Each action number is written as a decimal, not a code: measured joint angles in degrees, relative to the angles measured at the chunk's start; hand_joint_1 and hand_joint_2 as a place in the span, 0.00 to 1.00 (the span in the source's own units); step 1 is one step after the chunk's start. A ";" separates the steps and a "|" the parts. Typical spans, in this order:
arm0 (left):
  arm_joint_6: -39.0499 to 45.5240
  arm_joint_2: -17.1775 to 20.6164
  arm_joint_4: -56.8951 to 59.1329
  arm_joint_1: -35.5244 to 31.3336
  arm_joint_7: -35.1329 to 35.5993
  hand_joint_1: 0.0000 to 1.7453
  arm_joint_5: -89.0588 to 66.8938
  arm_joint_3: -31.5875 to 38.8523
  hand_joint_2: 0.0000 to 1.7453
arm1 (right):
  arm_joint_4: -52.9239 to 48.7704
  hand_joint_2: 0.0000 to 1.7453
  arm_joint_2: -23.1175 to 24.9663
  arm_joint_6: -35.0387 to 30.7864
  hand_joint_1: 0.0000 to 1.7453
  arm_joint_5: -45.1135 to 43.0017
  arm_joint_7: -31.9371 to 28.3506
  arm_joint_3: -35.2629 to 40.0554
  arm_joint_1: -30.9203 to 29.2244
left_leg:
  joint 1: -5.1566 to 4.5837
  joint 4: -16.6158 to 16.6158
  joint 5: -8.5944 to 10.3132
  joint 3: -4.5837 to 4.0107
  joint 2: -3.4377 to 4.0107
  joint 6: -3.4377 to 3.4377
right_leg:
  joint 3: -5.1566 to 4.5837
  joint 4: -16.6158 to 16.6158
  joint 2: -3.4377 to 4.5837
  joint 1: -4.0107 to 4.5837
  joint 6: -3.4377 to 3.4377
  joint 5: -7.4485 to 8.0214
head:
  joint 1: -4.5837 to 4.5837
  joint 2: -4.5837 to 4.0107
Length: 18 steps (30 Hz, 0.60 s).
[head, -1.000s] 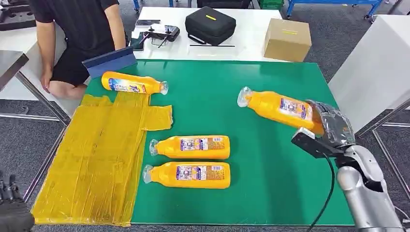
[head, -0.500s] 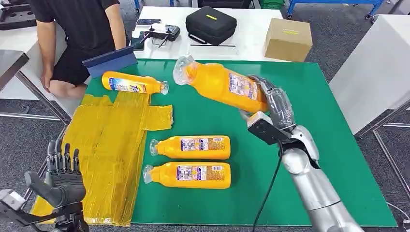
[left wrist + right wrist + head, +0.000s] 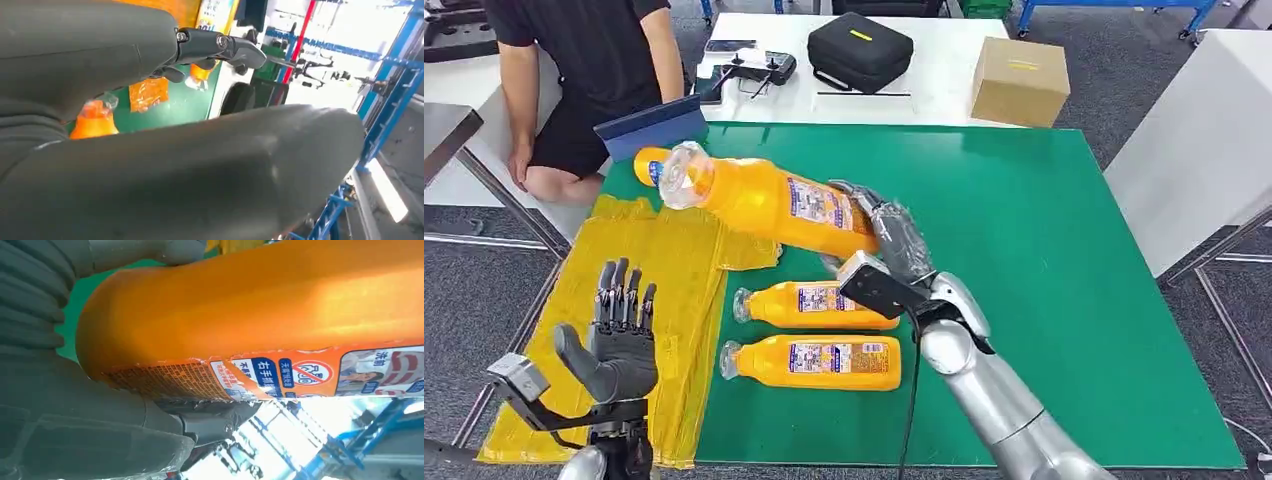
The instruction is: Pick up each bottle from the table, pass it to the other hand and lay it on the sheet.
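Now | right hand (image 3: 894, 240) grips orange bottle (image 3: 764, 200) by its base, aloft | left hand (image 3: 619, 335) empty, fingers spread | advice: bring neck into left palm, release only once gripped

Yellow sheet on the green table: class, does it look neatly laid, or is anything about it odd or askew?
It is not neat. The yellow sheet is wrinkled, and part of it juts sideways onto the green table as an uneven flap. Its near end overhangs the table's left edge. Nothing looks spilled; the two bottles beside it lie flat and capped.
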 measured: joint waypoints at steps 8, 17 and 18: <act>0.02 0.00 0.70 -0.83 0.04 0.00 -0.04 -1.00 1.00 | 2.03 1.00 0.85 -0.04 1.00 0.00 0.17 1.00 -0.35 | -0.01 0.00 0.00 -0.04 -0.01 0.00 | -0.02 0.00 0.00 -0.01 0.00 0.00 | 0.00 0.00; 2.12 -0.28 0.77 -2.18 0.33 0.00 -2.21 -2.23 1.00 | 4.56 1.00 3.56 1.25 1.00 -1.11 0.44 1.18 -0.90 | 0.00 0.00 0.00 -0.03 0.02 -0.01 | -0.03 0.00 0.01 0.00 0.00 0.00 | 0.00 0.00; 2.40 -0.48 0.72 -2.32 0.39 0.00 -2.23 -2.31 1.00 | 5.11 1.00 4.02 1.35 1.00 -1.33 0.48 1.16 -1.09 | 0.00 0.00 0.01 -0.03 0.02 -0.01 | -0.03 0.01 0.01 0.01 0.00 0.00 | -0.02 0.00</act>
